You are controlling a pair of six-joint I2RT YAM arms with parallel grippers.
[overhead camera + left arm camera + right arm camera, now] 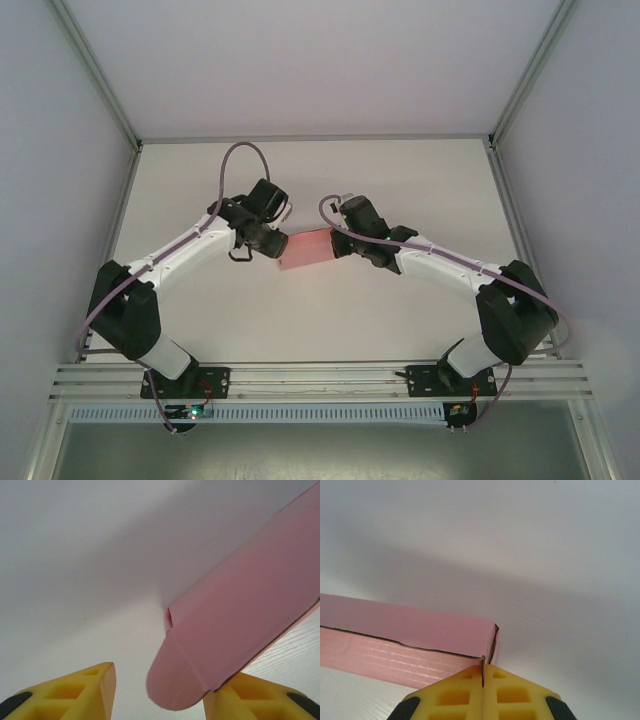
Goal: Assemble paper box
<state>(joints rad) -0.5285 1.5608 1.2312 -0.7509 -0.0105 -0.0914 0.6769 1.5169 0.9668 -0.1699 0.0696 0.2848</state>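
Now, your right gripper (483, 675) clamped on paper box (395, 635) corner; rounded flap (172, 682) sits between parted fingers of left gripper (172, 676) (nearer one finger).

clear: table (420, 180) far side | blocked: centre, paper box (308, 248)

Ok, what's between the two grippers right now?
The paper box fills the gap between the left gripper and the right gripper, as the top view shows.
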